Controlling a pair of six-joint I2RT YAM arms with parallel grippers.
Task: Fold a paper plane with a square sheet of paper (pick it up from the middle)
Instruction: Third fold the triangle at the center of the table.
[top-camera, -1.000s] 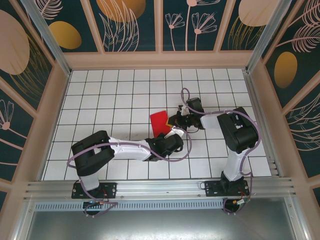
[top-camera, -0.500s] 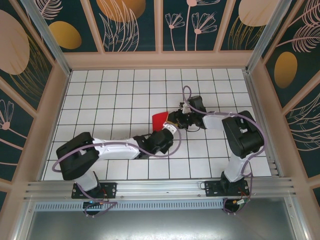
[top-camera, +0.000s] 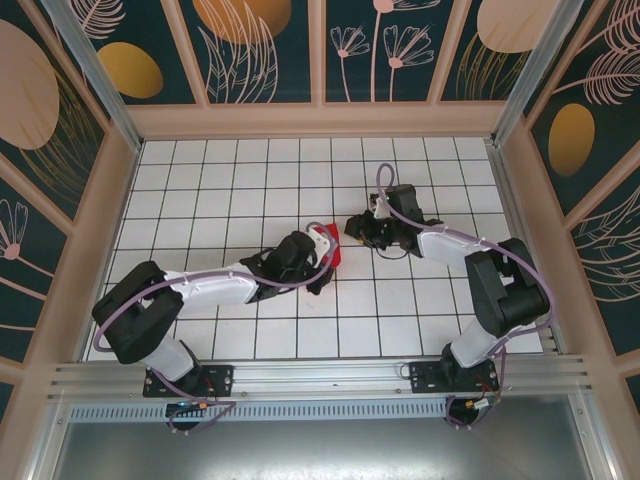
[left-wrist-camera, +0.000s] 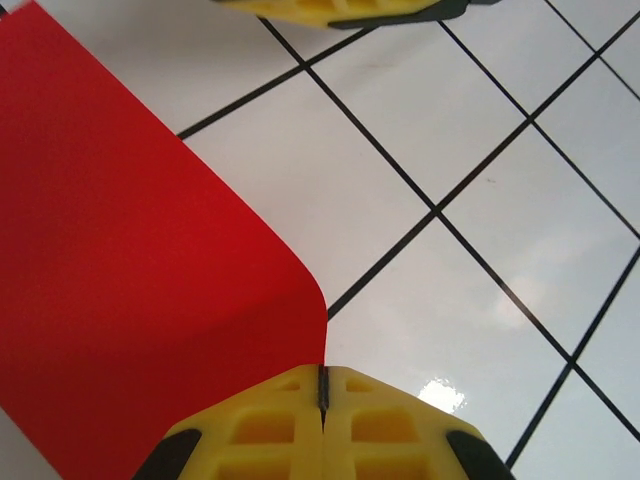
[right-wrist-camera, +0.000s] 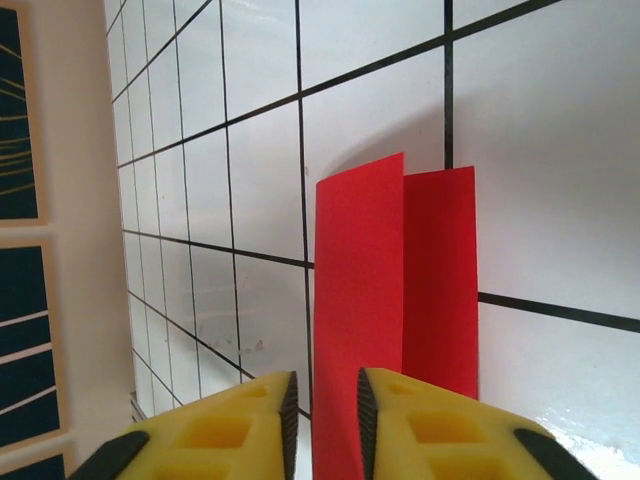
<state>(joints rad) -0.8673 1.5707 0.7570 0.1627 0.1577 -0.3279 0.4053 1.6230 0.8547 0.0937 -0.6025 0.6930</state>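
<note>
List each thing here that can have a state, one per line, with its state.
square sheet of paper: doubled over into two layers, curving up off the table to the left gripper's tips, not yet a plane.
left gripper: shut, pinching the paper's edge.
right gripper: open by a narrow gap, holding nothing, facing the paper.

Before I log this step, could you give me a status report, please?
Left gripper shut on red paper. Right gripper slightly open, facing it. Nothing obstructing.
</note>
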